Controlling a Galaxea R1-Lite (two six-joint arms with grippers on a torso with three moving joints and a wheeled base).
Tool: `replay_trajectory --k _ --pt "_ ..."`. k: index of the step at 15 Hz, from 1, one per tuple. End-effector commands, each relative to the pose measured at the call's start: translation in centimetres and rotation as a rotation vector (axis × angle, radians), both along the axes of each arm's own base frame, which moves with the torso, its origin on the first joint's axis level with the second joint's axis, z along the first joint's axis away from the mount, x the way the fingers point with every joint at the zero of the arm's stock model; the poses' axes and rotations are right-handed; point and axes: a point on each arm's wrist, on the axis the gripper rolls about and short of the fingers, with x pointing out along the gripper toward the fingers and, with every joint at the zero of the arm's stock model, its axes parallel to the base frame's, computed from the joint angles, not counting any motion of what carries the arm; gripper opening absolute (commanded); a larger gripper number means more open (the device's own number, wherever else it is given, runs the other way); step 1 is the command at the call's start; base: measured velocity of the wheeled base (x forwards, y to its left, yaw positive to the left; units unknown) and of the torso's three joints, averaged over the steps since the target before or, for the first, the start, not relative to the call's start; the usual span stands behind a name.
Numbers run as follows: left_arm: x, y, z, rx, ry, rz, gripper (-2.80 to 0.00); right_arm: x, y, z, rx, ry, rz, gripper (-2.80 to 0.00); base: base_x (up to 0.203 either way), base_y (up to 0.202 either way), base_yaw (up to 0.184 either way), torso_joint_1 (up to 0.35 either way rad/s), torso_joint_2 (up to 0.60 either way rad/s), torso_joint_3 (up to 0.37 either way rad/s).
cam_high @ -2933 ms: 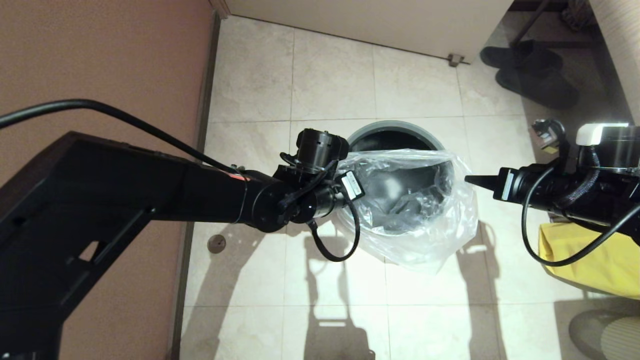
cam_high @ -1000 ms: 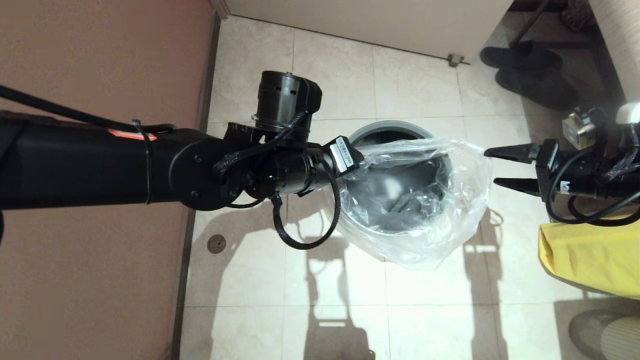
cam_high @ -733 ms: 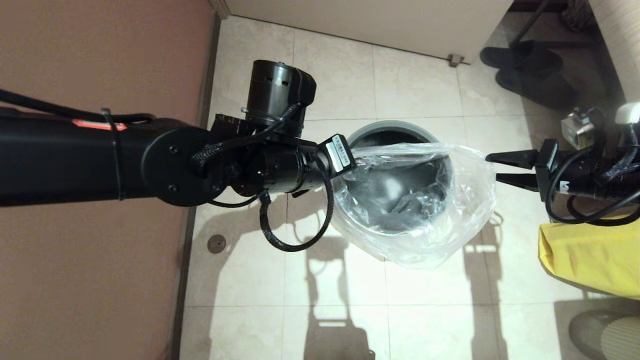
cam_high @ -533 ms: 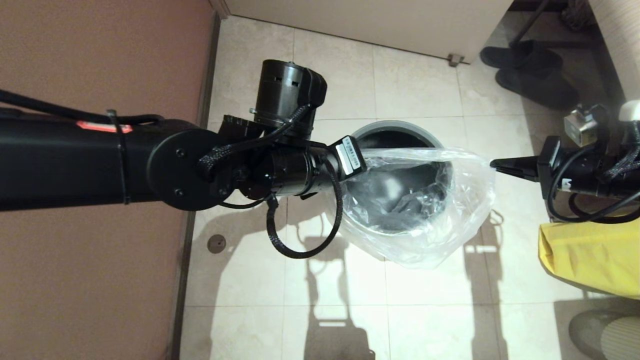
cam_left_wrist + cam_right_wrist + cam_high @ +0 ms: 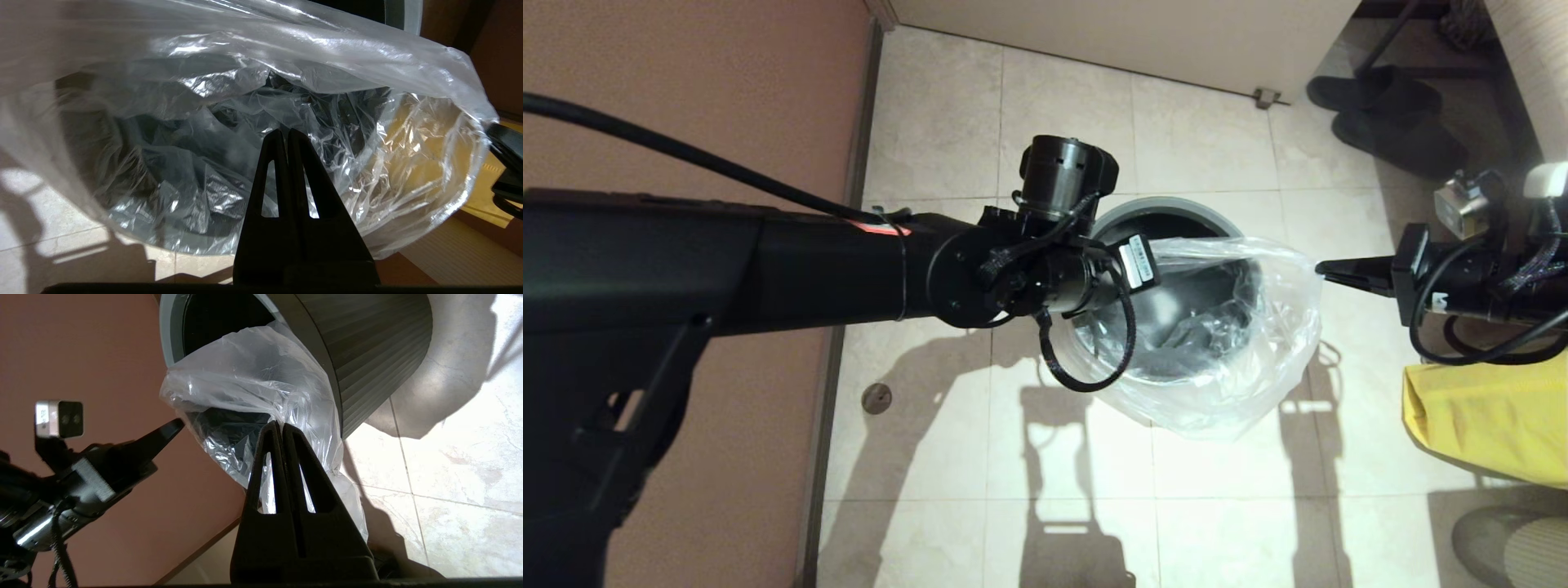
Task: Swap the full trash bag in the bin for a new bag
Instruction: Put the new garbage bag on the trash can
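1. One round dark grey bin with a lighter grey rim (image 5: 1147,206) stands on the tiled floor (image 5: 1078,490). Its far edge is bare.
2. One thin, clear, crinkly plastic bag (image 5: 1258,343) hangs open over the near part of the bin. Its lower part lies crumpled inside the bin, and some hangs down the outside.
3. Two black claws hold the bag's mouth, one on each side.
4. The left gripper (image 5: 284,134) is pinched shut on the bag's edge on the left side of the bin.
5. The right gripper (image 5: 1327,268) is pinched shut on the bag's right edge, beside the bin.
6. The right wrist view shows the bin's ribbed outer wall (image 5: 367,355); the head view does not.
7. The head and left wrist views show one yellow bag; only the head view shows two dark slippers (image 5: 1388,114).
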Motion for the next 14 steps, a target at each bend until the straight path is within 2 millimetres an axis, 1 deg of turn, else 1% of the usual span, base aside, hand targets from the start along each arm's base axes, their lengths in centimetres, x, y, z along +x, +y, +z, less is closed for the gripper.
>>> replay_trajectory --k 1,3,5,6,7,9,11,14 --pt "0.9 -1.0 -1.2 0.008 0.012 -0.001 -2.8 -0.4 0.1 0.4 0.0 -0.013 0.006 -2.8 0.0 0.0 0.0 0.0 0.0 0.0" --pt "1.2 -1.5 -1.6 0.009 0.011 -0.003 -2.8 -0.6 0.2 0.4 -0.005 -0.021 0.013 -2.8 0.0 0.0 0.0 0.0 0.0 0.0" --pt "1.8 -2.0 -1.2 -0.011 -0.011 -0.001 -2.8 -0.6 0.3 0.2 -0.004 -0.017 0.02 -2.8 0.0 0.0 0.0 0.0 0.0 0.0" --pt "2.2 -2.2 -1.4 -0.01 -0.021 -0.001 -2.8 -0.6 0.4 0.3 -0.004 -0.018 0.024 -2.8 0.0 0.0 0.0 0.0 0.0 0.0" --pt "2.6 -2.5 -2.0 0.017 -0.043 -0.012 -2.8 -0.8 0.5 0.5 -0.004 -0.025 0.027 -2.8 0.0 0.0 0.0 0.0 0.0 0.0" --pt "3.2 -2.9 -1.9 -0.001 -0.12 0.002 -2.8 -1.5 0.5 0.7 -0.006 -0.031 0.029 -2.8 0.0 0.0 0.0 0.0 0.0 0.0" --pt "3.5 -2.8 -2.0 -0.006 -0.129 0.009 -2.8 -1.9 0.5 0.8 -0.012 -0.04 0.033 -2.8 0.0 0.0 0.0 0.0 0.0 0.0" --pt "4.7 -1.9 -1.6 -0.036 -0.172 0.065 -2.8 -2.4 0.6 0.8 -0.009 -0.037 0.045 -2.8 0.0 0.0 0.0 0.0 0.0 0.0"
